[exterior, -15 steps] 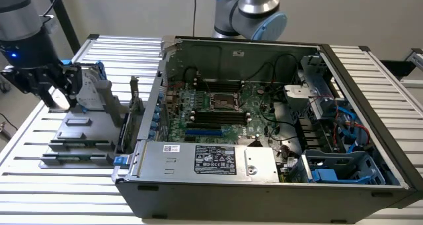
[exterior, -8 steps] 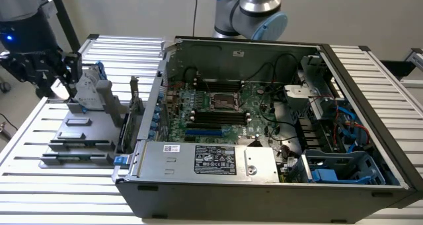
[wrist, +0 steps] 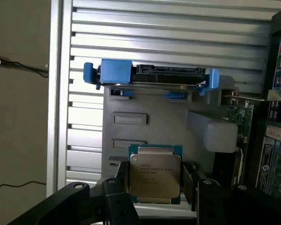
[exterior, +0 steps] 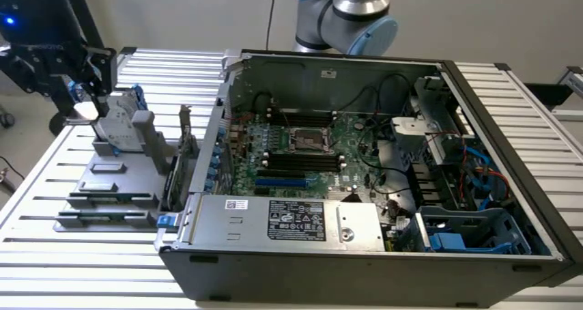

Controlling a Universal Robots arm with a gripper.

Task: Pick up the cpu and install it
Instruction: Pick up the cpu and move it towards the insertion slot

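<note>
Between the fingers [wrist: 121,185]: we see the cpu [wrist: 154,179], its dull metal top facing the wrist camera, with one black finger against each of two opposite edges.
Gripper [exterior: 87,109]: spread wide, yet closed across the chip's full width. We read this as a grip and not a hover, since in the exterior view the chip hangs in the air with it.
Below the chip: the grey parts tray [wrist: 150,117], which the chip is clear of, as we judge it.
Beside the gripper: the hard drive [wrist: 150,75] in its blue brackets stands upright on the tray. It is near the gripper, and we cannot tell whether they touch.
Further out: the open computer case [exterior: 364,269] lies on the slatted table [exterior: 91,269], to the exterior view's right of the tray.
Socket [exterior: 308,141]: near the middle of the board inside the case, well apart from the gripper. It has no chip in it, as far as we can make out.
Done: the pick-up, in our judgement, as the chip is off the tray and held.
Left: the whole install. The chip is not over the case, let alone seated.
</note>
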